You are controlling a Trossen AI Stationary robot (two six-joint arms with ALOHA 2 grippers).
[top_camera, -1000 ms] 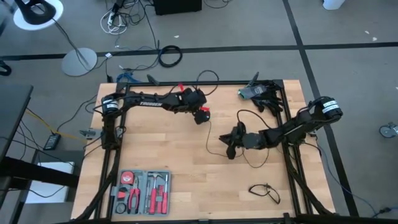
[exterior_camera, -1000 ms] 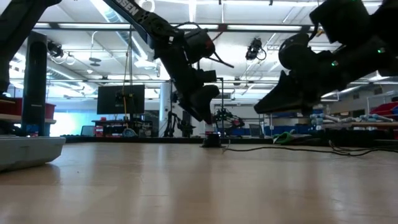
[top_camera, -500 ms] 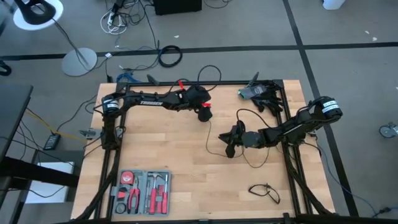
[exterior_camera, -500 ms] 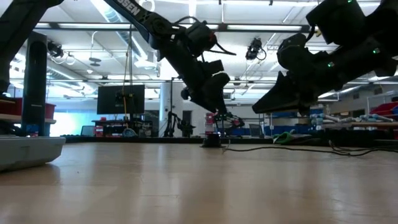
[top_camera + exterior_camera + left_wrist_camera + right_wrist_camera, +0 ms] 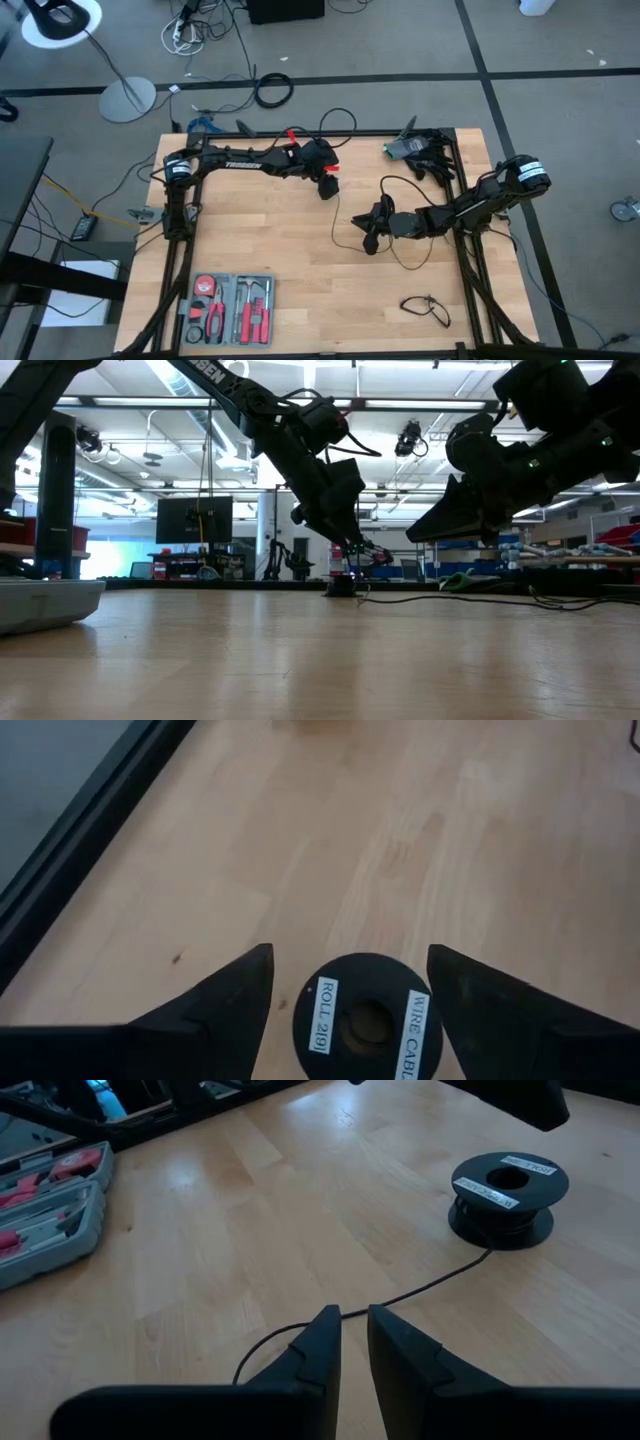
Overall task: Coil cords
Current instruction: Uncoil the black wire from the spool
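Black thin cord (image 5: pixel 420 1287): limp, light, likely springy. Left claw (image 5: pixel 350 985) wide over its spool (image 5: pixel 365 1018); right claw (image 5: pixel 345 1342) narrow, empty above the cord. Take the spool by its rim.

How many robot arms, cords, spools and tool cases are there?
Arms: 2
Cord: 1
Spool: 1
Tool case: 1
Total: 5
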